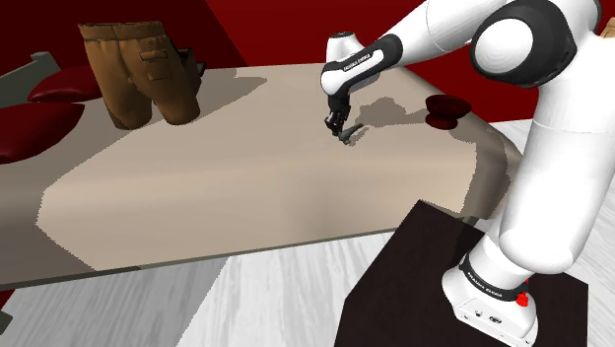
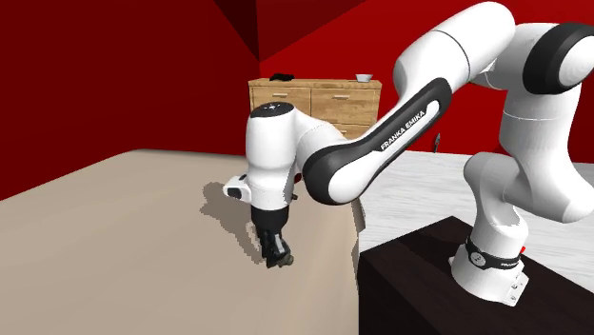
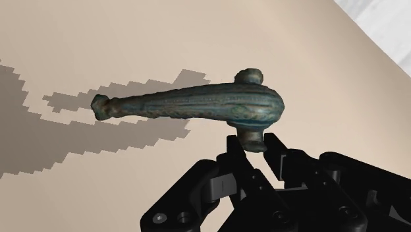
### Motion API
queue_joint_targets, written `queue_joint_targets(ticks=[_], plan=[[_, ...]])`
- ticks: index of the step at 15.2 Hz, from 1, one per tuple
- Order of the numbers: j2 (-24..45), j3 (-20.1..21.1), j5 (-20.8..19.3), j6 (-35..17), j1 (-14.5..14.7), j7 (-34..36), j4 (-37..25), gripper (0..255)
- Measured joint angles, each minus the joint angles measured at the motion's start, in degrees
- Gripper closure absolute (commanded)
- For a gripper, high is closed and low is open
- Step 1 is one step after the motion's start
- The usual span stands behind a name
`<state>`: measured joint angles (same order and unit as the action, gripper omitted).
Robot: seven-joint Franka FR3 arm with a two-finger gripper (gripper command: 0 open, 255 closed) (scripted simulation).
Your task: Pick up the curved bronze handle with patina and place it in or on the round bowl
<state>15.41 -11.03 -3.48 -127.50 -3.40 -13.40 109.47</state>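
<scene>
The black two-finger gripper (image 3: 255, 146) is clasping the curved, green-patinated bronze handle (image 3: 197, 107) by its stub, seemingly just above the beige table (image 1: 246, 187). The dark red round bowl (image 1: 446, 108) is sitting well apart, awaiting delivery.

- handle (image 3: 197, 105): dark bronze with green patina, tapering to a knob, its wide end's stub clasped by the gripper (image 3: 253, 146).
- bowl (image 1: 446, 108): round, dark red, upright on the table (image 1: 246, 177).
</scene>
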Motion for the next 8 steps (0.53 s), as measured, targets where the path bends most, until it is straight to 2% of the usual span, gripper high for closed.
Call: queue_joint_targets(ticks=[8], plan=[[-2.7,-0.1,-0.4,5.5,0.3,0.0,-2.8,255]])
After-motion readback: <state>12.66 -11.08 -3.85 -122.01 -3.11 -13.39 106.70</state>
